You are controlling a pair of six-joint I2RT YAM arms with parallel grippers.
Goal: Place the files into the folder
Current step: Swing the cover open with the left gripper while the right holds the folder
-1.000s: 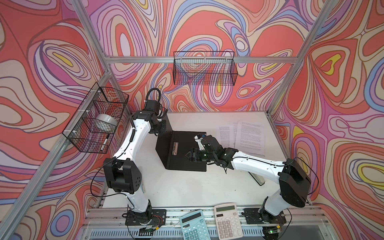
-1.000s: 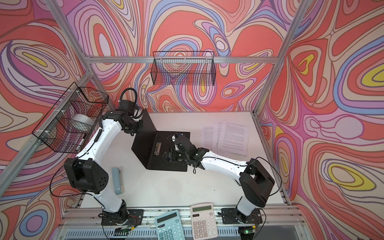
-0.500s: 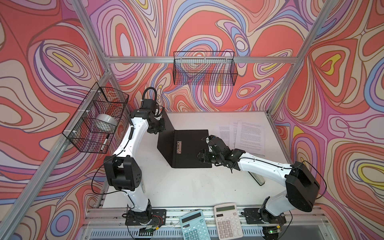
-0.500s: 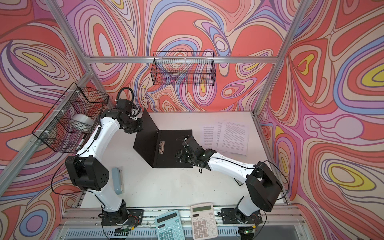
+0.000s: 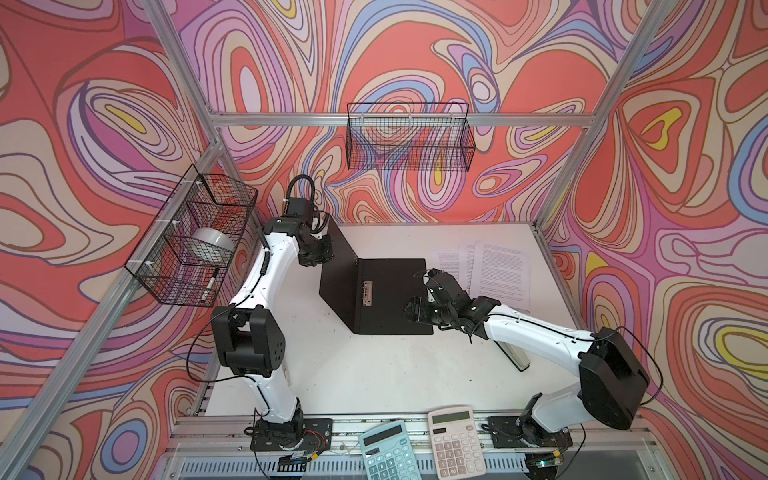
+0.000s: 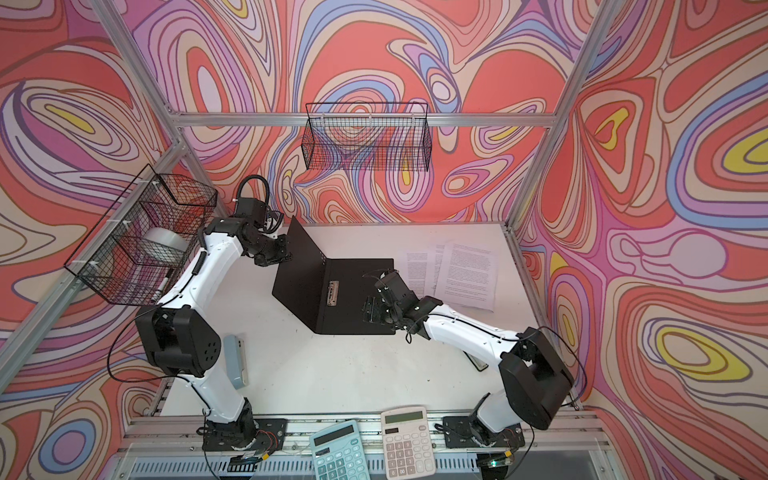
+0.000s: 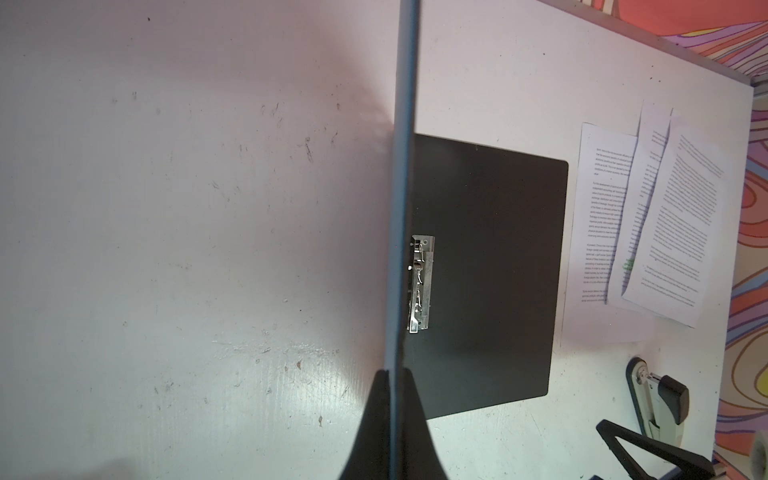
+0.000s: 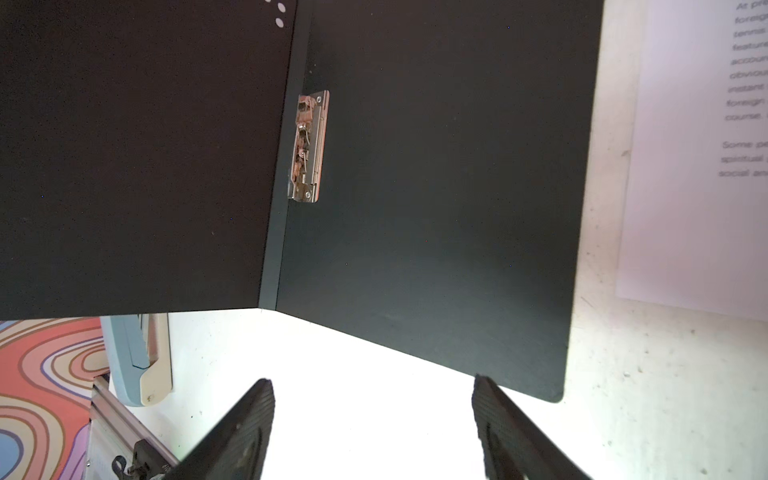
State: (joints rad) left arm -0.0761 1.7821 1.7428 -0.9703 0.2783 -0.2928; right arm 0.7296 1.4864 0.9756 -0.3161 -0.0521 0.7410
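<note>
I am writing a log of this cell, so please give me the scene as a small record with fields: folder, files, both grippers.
folder: open on the table, black inside up, cover raised
clip: metal, at the spine
files: loose sheets on the table beside the folder, not inside
left gripper: shut on the cover's edge
right gripper: open, empty, near the folder's flat half

White, scuffed desk [image 5: 374,374] carrying office items.
The folder [image 5: 395,299] lies open mid-desk, one cover flat; the files [image 5: 498,270] are fanned just right of it; a grey stapler [image 6: 235,361] lies near left, a second stapler [image 5: 517,359] near right.
</note>
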